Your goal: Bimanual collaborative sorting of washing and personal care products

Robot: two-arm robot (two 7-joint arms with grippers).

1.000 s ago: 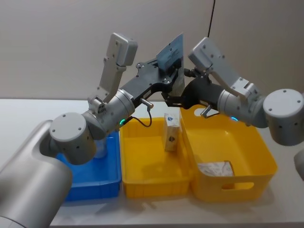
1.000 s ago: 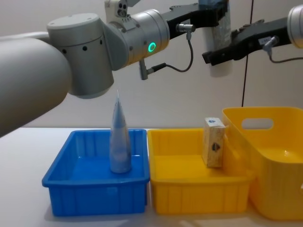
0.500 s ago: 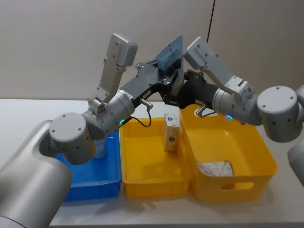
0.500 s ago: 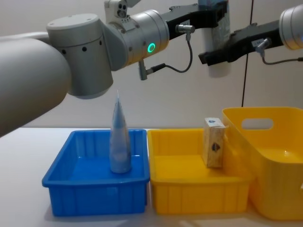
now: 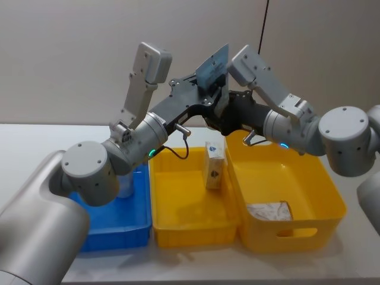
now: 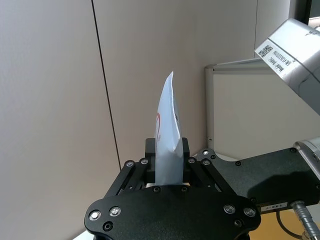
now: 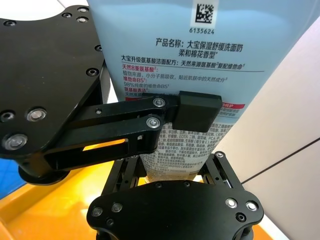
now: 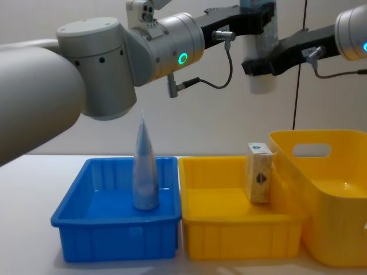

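Near bins: a blue bin (image 8: pixel 114 226) holds a silvery-blue squeeze tube (image 8: pixel 144 166) standing upright, tip up; the shallow yellow bin (image 8: pixel 241 232) holds a tan-and-white carton (image 8: pixel 259 172) on end; the deep yellow bin (image 5: pixel 297 237) holds a flat white-and-pale-blue pack (image 5: pixel 270 210).

Held tube: a pale blue printed tube (image 7: pixel 185 65) hangs in the air above the yellow bins, long axis near vertical, crimped flat end up, cap end down.

Left gripper (image 8: pixel 252 20): clamped on the tube's upper part.

Right gripper (image 8: pixel 259 62): at the tube's lower part, fingers at its two sides; whether it grips I cannot tell.

Key relation: both grippers meet on one tube, left above right, so this reads as a handover.
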